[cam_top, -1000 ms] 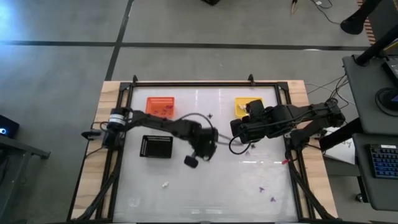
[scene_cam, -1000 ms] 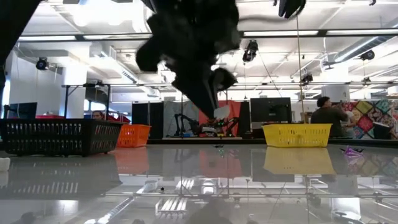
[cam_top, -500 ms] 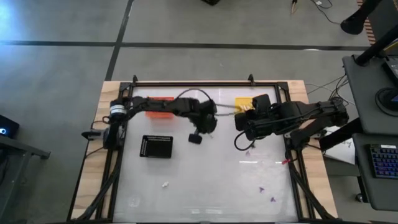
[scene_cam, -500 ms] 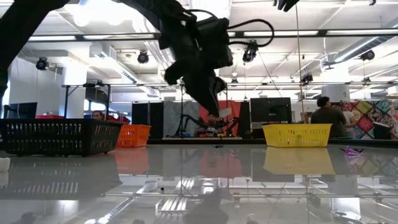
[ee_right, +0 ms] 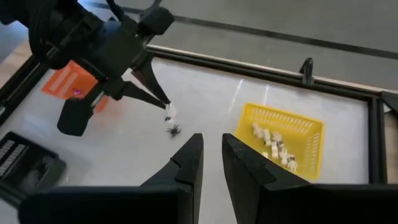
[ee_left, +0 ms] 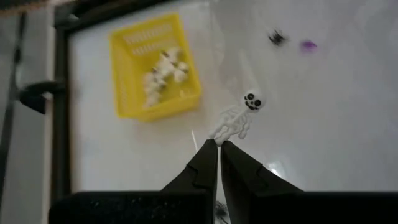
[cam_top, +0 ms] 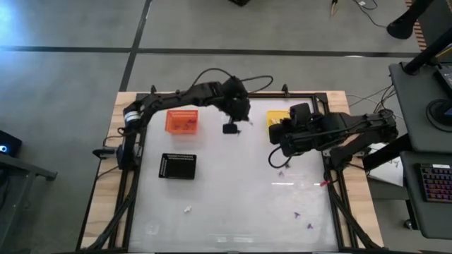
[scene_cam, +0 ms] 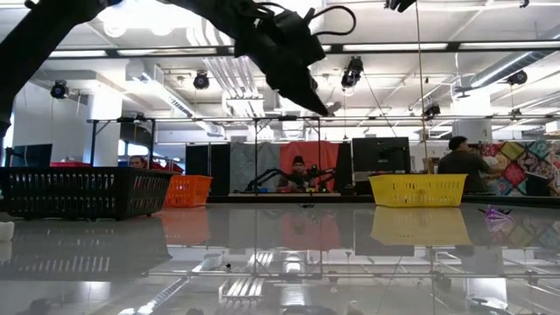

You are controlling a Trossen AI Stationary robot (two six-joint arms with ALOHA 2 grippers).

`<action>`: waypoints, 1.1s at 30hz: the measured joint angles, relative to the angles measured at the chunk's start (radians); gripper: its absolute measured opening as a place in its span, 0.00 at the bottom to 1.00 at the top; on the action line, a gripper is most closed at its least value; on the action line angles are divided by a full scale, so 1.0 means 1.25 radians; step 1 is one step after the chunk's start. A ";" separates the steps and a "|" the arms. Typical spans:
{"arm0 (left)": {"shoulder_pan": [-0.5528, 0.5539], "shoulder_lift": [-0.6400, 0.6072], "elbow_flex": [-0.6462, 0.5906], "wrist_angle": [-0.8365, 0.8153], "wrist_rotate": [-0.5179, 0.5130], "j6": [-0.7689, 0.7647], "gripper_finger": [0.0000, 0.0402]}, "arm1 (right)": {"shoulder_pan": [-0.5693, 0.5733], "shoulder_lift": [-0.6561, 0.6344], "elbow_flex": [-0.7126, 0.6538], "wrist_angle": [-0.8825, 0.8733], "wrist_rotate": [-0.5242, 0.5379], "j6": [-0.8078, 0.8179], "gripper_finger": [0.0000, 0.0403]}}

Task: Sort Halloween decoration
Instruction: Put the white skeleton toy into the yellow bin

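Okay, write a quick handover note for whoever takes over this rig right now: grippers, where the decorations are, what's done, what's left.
Left gripper: shut on a white skeleton trinket, raised between the orange basket and the yellow plastic basket.
Right gripper: empty, jaws slightly apart, hovering beside the yellow basket.
Done: several whitish trinkets lie in the yellow basket; dark pieces in the orange one.
Left: the held skeleton, a dark spider and purple trinket on the table, purple ones near the front edge, one white piece.

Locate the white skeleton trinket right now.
The skeleton hangs from the shut left gripper, above the table's far middle in the high view, between the orange basket and the yellow basket.
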 joint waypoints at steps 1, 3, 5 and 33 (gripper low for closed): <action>0.006 0.005 0.014 0.003 0.003 0.000 0.00 | -0.005 -0.002 0.000 0.000 0.000 -0.005 0.13; 0.016 0.024 0.042 0.000 0.014 0.000 0.00 | -0.016 -0.002 0.000 0.000 0.000 -0.008 0.13; 0.022 0.047 0.073 -0.003 0.020 0.000 0.00 | -0.028 -0.004 0.000 0.001 0.000 -0.014 0.13; 0.067 0.279 0.325 0.034 0.121 -0.083 0.00 | -0.109 -0.074 -0.106 0.003 -0.016 -0.055 0.13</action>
